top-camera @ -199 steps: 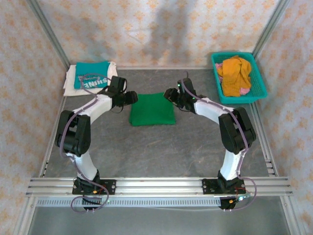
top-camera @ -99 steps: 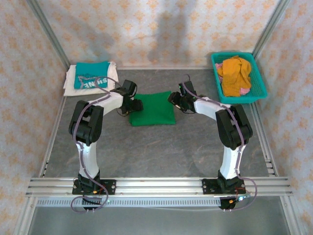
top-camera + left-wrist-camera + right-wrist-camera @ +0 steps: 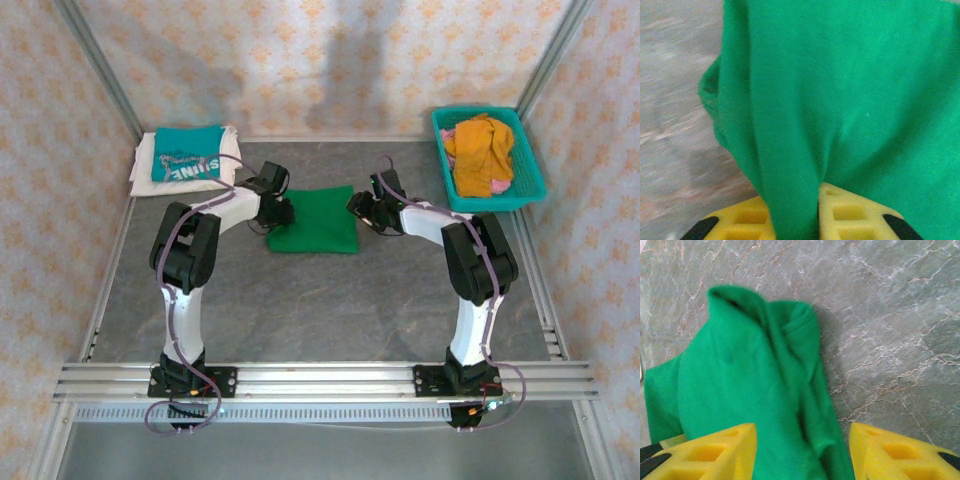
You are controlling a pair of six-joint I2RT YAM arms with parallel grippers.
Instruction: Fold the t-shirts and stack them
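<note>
Patterned wallpaper panels and an aluminium frame close in a grey, marble-veined counter (image 3: 330,300). The plain deep-green t-shirt (image 3: 315,222) lies folded into a rough rectangle at the middle of the counter, nearer the far edge. At the far-left corner, the teal t-shirt (image 3: 187,153) with white lettering rests folded on the white t-shirt (image 3: 146,165). A teal basket (image 3: 497,203) at the far-right corner holds an orange cloth (image 3: 480,150).

The left tool (image 3: 283,212) is at the green shirt's left edge, its yellow fingers clamped on a ridge of the cloth. The right tool (image 3: 802,450) sits over the shirt's right edge with its fingers apart, straddling the fabric without pinching it.

The main risk is a one-sided pull. If the left arm lifts before the right tool closes, the bundle will likely drag, skew or fall open. The left grip may also hold only the upper layers, letting the lower ones slide out.

The green cloth looks soft and thick. Its right edge is bunched into loose rolls rather than a crisp crease, and its left edge bulges.
</note>
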